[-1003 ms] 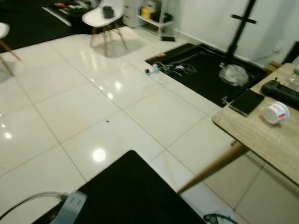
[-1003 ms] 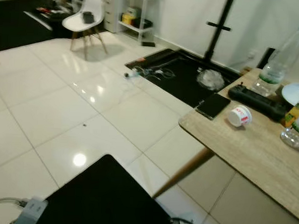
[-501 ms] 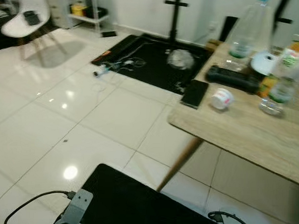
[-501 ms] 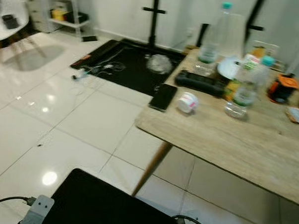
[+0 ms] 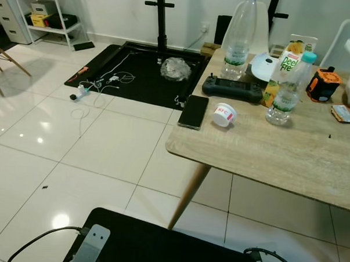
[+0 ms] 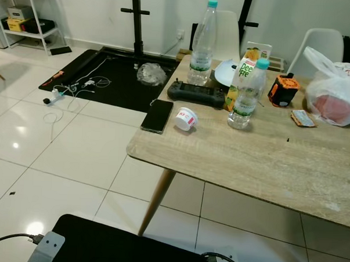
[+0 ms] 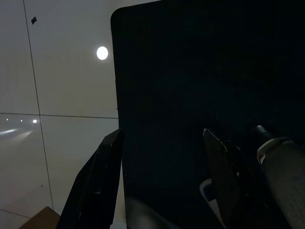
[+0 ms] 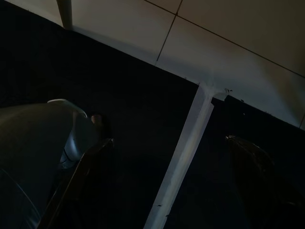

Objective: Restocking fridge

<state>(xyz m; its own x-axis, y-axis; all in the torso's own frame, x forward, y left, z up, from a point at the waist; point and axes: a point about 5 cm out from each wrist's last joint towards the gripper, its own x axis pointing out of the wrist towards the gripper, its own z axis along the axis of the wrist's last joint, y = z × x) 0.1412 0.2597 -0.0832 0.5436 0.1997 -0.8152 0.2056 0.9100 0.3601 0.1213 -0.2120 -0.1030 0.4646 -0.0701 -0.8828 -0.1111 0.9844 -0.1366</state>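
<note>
A: The left claw (image 7: 159, 183) is seen hanging low over a black mat (image 7: 190, 71) and pale floor tiles, its two black fingers spread apart with nothing between them. The right claw (image 8: 169, 183) is likewise held low above the mat, its fingers parted and empty.

B: And the goods to be restocked?

A: They are gathered on the wooden surface (image 6: 266, 164), ahead and to the right. From left to right: a flat black phone (image 6: 157, 115) at the rounded corner, a small white paper tub (image 6: 186, 119) tipped on its side, a tall clear plastic bottle (image 6: 203, 36), a black controller (image 6: 197, 93), a juice carton (image 6: 245, 70), a shorter clear bottle (image 6: 246, 93) and a crinkled plastic bag (image 6: 333, 94).

B: What could go wrong?

A: The thin bottles are judged likely to topple if brushed, being tall and narrow. The tub, round and lying loose, could be rolled off the edge. Loose cables (image 5: 98, 84) on the glossy tiles could be caught underfoot during the approach.
</note>
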